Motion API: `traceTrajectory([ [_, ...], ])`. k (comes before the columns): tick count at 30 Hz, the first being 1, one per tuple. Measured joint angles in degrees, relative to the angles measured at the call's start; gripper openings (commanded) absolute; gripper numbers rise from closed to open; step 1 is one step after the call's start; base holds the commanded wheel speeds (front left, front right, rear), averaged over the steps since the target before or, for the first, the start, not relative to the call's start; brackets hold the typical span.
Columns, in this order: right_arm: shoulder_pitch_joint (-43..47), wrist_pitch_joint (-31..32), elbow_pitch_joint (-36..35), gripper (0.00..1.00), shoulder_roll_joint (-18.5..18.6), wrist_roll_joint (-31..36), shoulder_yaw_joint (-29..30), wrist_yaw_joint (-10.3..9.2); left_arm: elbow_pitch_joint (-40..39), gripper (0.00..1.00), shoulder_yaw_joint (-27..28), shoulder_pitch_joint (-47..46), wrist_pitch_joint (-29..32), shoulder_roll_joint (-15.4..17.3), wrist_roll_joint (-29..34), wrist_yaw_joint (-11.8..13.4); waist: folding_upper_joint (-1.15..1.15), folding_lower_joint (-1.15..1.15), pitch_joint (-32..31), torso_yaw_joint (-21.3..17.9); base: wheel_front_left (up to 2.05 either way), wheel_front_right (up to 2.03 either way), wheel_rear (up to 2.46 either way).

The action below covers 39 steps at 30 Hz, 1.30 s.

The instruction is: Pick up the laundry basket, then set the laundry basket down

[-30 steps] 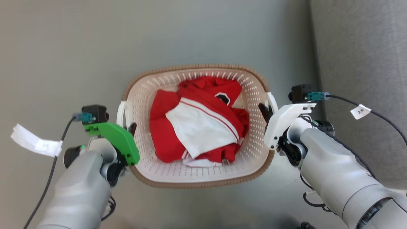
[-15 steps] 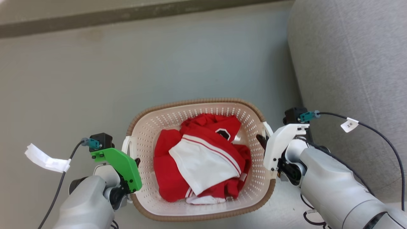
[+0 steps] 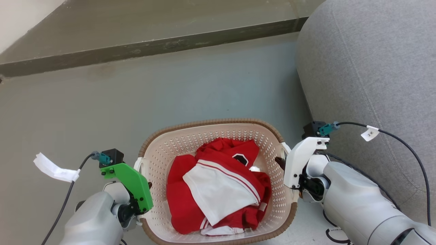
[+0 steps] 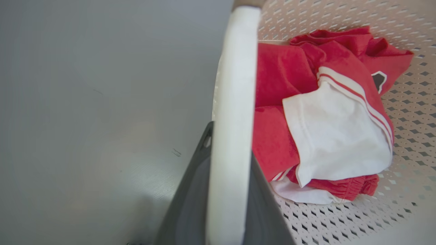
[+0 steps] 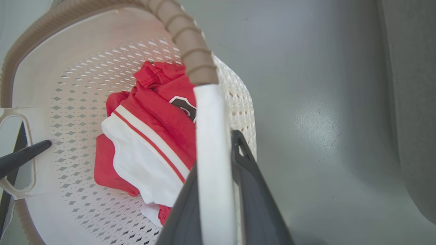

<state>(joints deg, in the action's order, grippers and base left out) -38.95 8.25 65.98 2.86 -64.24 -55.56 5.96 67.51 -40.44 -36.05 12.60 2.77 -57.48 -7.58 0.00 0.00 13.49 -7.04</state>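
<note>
The laundry basket (image 3: 211, 122) is cream perforated plastic with a brown woven rim, and it sits low in the head view between my two arms. Red and white clothes (image 3: 218, 190) lie inside it. My left gripper (image 3: 146, 185), under its green cover, is shut on the white left handle (image 4: 235, 85), with a dark finger (image 4: 190, 197) on each side of it. My right gripper (image 3: 280, 162) is shut on the white right handle (image 5: 211, 136), which its fingers (image 5: 247, 170) clamp. Whether the basket's base touches the floor is hidden.
A grey upholstered sofa (image 3: 368, 85) stands close on the right, beside my right arm. A dark strip (image 3: 153, 49) runs along the foot of the wall at the far side. Grey floor (image 3: 102, 112) spreads ahead and to the left. Cables with white tags (image 3: 54, 170) trail from both wrists.
The head camera has tilted up, bringing the dark strip and more of the sofa into view. The basket and both grippers sit lower in the picture, with both grips on the handles unchanged.
</note>
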Motion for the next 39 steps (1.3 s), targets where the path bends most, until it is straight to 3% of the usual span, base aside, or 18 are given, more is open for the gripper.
traceTrajectory([
  [14,-0.1,3.8,0.2,0.0,0.4,-0.9,-1.4,0.0,0.6,0.0,0.0,0.1,3.2,-0.3,-2.0,0.0,0.0,0.0,-1.5,-0.5,0.0,0.0,0.0],
  [39,-0.1,5.4,1.1,0.0,0.4,-2.4,-2.5,0.01,1.5,0.0,-0.5,0.3,4.3,-0.8,-2.4,0.0,0.0,0.0,-3.4,0.1,0.0,0.0,0.0],
])
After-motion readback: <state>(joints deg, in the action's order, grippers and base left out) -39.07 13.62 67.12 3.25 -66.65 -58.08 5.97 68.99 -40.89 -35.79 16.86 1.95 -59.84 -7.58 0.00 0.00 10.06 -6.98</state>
